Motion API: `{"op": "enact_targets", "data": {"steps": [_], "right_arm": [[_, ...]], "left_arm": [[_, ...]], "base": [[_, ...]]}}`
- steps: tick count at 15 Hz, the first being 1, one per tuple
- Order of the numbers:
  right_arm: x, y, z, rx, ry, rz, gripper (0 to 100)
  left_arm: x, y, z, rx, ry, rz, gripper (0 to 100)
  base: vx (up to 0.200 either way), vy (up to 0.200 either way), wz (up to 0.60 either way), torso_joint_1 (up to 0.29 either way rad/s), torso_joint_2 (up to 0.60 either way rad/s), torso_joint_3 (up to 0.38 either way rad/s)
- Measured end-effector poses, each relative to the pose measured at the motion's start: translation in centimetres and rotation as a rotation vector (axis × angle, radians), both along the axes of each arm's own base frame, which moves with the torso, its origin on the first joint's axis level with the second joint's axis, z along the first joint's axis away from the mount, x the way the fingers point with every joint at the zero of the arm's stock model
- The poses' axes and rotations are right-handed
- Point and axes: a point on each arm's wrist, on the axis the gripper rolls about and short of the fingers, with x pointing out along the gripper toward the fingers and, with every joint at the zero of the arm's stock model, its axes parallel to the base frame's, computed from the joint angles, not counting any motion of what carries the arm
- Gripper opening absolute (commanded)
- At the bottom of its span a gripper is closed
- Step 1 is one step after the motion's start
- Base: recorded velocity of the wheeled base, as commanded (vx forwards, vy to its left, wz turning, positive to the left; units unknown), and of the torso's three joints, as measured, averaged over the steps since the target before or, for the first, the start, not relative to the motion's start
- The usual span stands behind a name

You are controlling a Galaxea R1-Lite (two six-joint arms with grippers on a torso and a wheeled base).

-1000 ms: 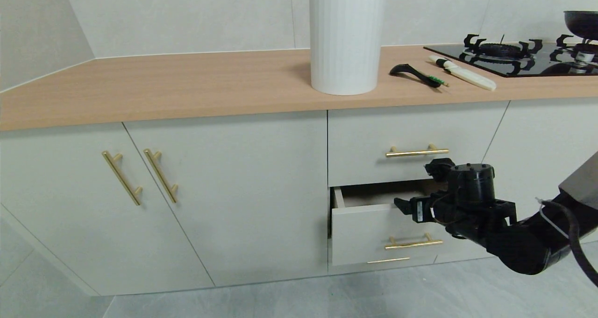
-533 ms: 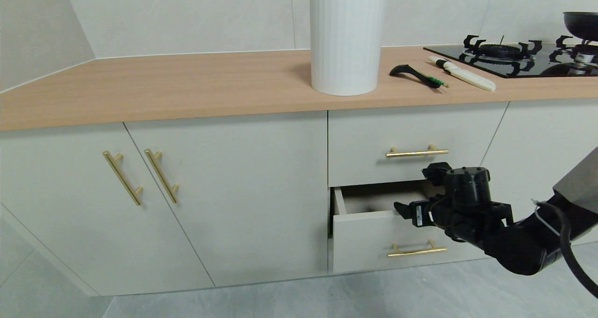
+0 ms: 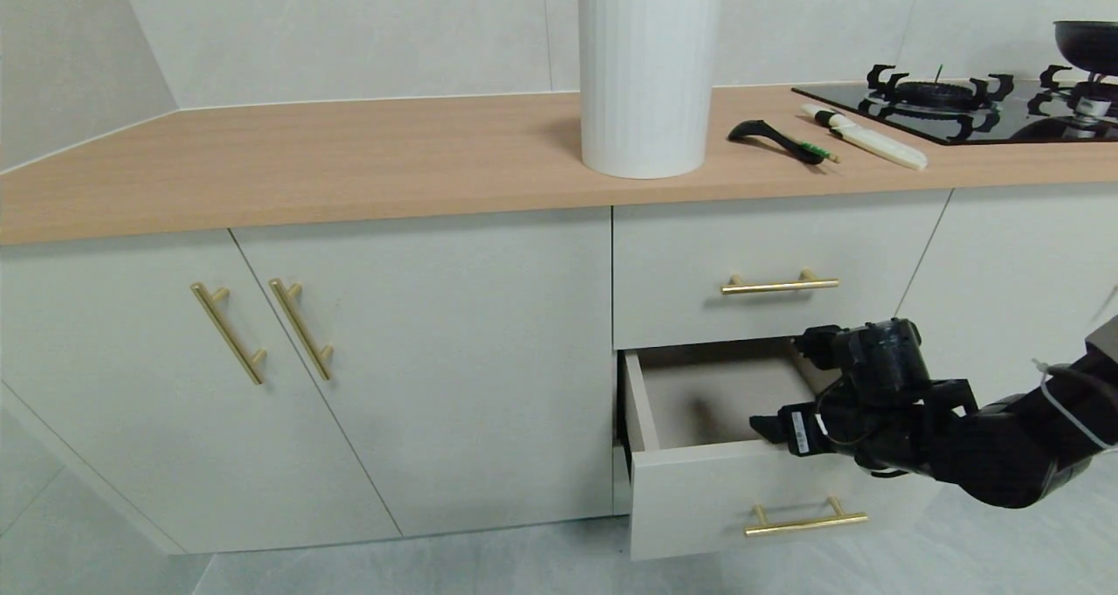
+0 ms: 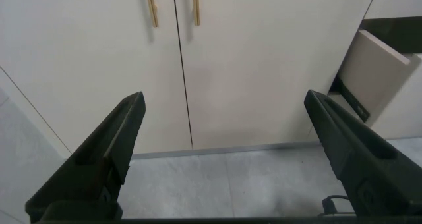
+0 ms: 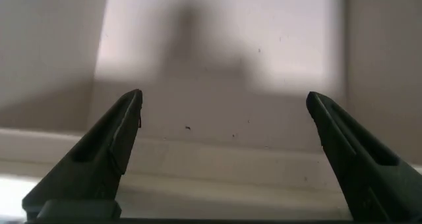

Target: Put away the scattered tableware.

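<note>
A wooden surface [image 3: 349, 158] carries a tall white vase [image 3: 646, 71]. A black ladle [image 3: 777, 141] and a pale knife [image 3: 865, 138] lie beside the hob [image 3: 961, 110].

Cropped, hidden.
Open drawer [image 3: 699, 394]: right end masked by right gripper [image 3: 780, 382]. Up right of drawer: pan [image 3: 1087, 43], hob [image 3: 1013, 127] clipped at edge; green-tipped utensil [image 3: 819, 150] too small to identify.
</note>
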Motion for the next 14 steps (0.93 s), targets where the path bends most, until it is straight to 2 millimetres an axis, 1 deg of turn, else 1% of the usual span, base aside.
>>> {"op": "enact_targets", "data": {"steps": [3, 7, 14], "right_arm": [[-1.5, 0.1, 1.0, -0.012, 0.117, 0.051, 100], [-2.9, 0.6, 2.4, -0.042, 0.206, 0.087, 100], [-5.0, 0.9, 2.8, -0.128, 0.389, 0.135, 100]], "left_arm": [[0.0, 0.0, 0.0, 0.0, 0.0, 0.0, 100], [0.0, 0.0, 0.0, 0.0, 0.0, 0.0, 100], [0.0, 0.0, 0.0, 0.0, 0.0, 0.0, 100]], "base": [[0.0, 0.0, 0.0, 0.0, 0.0, 0.0], [0.0, 0.0, 0.0, 0.0, 0.0, 0.0], [0.0, 0.0, 0.0, 0.0, 0.0, 0.0]]}}
